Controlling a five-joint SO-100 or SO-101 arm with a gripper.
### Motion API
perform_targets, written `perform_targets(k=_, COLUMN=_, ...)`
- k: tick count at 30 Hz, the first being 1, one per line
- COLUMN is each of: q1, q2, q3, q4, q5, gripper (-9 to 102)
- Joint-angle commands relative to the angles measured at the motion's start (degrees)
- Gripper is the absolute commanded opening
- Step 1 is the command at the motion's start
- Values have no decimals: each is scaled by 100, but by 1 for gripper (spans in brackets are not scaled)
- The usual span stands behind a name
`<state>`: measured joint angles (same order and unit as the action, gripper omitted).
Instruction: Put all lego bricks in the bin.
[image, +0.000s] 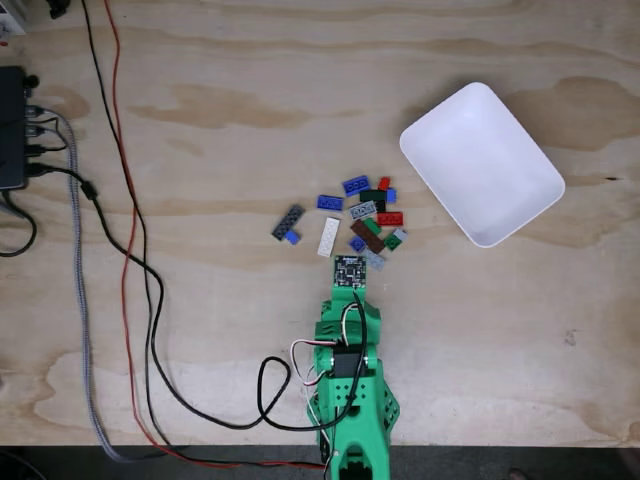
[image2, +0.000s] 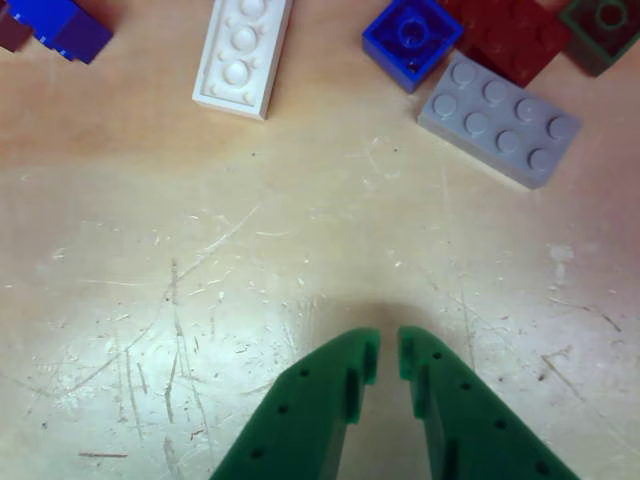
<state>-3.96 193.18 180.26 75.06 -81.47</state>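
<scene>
Several lego bricks (image: 362, 215) lie in a loose cluster on the wooden table, just beyond my green arm (image: 348, 370). The white bin (image: 482, 163) sits to the right of them and holds no bricks that I can see. In the other view my gripper (image2: 390, 350) is shut, its green tips nearly touching with nothing between them, low over bare wood. Ahead of it lie a white plate (image2: 243, 50), a small blue brick (image2: 411, 38), a grey brick (image2: 498, 118) and a dark red plate (image2: 510, 35). All are clear of the fingers.
Black, red and braided grey cables (image: 130, 250) run down the table's left side, some from a black box (image: 12, 128) at the left edge. The arm's black circuit board (image: 349, 270) sits close to the nearest bricks. The table's front edge (image: 200, 447) runs along the bottom.
</scene>
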Motion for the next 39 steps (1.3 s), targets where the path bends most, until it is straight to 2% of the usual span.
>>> perform_targets(k=1, q1=-264, q2=18, q3=0, q4=105, q5=466, gripper=0)
perform_targets(k=32, q1=-237, q2=-97, q3=-35, q4=53, q5=536, gripper=0)
perform_targets(k=34, q1=-229, q2=-940, q3=-694, q4=-123, q5=817, gripper=0)
perform_targets(k=36, q1=-352, q2=-2575, q3=-1916, q4=-237, q5=1354, gripper=0)
perform_targets(k=39, q1=-624, q2=-4878, q3=-3437, q4=-316, q5=2092, gripper=7)
